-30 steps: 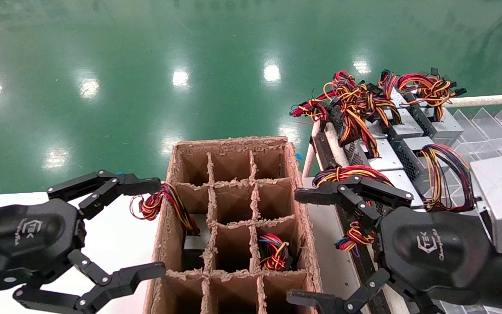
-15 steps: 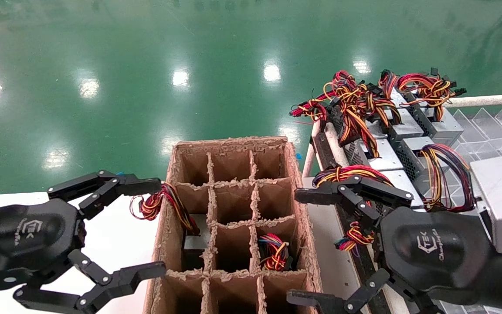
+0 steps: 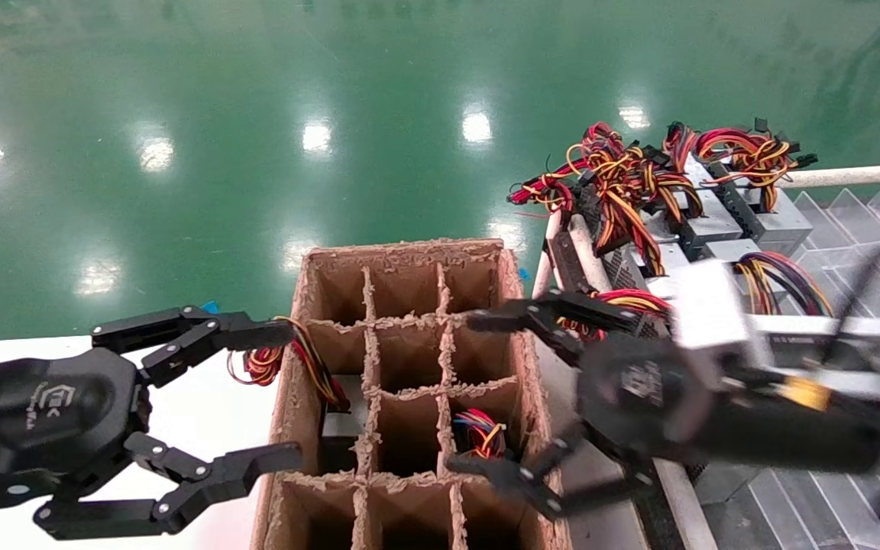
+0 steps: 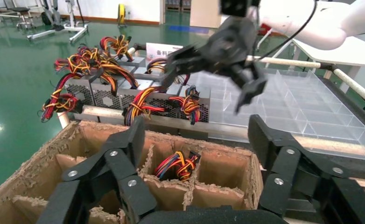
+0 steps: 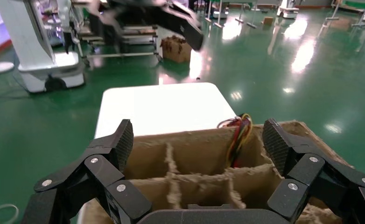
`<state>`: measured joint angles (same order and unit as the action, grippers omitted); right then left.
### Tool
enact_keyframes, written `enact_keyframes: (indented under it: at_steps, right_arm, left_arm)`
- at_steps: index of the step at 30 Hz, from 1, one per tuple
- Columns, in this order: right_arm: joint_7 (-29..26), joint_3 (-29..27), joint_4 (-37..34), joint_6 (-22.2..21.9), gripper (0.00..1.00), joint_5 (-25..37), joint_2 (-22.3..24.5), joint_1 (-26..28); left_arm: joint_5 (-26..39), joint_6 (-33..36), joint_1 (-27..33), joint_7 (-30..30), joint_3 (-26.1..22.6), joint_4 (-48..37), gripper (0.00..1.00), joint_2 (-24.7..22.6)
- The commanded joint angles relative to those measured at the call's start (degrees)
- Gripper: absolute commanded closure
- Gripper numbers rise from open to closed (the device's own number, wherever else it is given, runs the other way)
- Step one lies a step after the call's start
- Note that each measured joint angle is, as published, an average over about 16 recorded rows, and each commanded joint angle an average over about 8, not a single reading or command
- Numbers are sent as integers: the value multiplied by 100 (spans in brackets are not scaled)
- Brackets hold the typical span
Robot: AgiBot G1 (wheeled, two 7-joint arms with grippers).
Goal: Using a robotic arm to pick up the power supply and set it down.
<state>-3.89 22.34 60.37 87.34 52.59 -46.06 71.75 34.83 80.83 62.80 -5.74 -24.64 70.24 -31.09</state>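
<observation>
Several grey power supplies [image 3: 703,221] with red, yellow, orange and black wire bundles lie in a row on the rack at the right, also in the left wrist view [image 4: 124,93]. Another power supply [image 3: 339,425] sits in a left-column cell of the cardboard box [image 3: 532,458], its wires [image 3: 295,359] spilling over the left wall. My right gripper [image 3: 470,391] hangs open and empty over the box's right side, its wrist view looking down into the cells [image 5: 198,140]. Left of the box, my left gripper [image 3: 287,396] is open and empty above the white table.
A unit with red, yellow and blue wires [image 3: 480,439] fills a right-column cell, also seen as the coiled bundle [image 4: 176,164]. A clear plastic divider tray [image 3: 868,221] lies beyond the rack. The white table [image 5: 162,107] borders the box's left side, with green floor behind.
My right gripper has swung left from above the rack to over the box's right side, turning as it went. The left gripper's fingers have drawn in slightly.
</observation>
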Motion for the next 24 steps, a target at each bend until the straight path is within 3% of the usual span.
enact_keyframes:
  at_steps: [1,13,24]
  right_arm:
    - [133,132,-305,51,0,238,-214,213]
    - [1618,902,-2605,184,0,1117,-1681,1389]
    - [2533,903,-4614,-1161,0,1338,-2822,2016]
  left_arm:
    - [0,0,0,0,0,0,100,0]
    - [0,0,0,0,0,0,100,0]
    - [0,0,0,0,0,0,100,0]
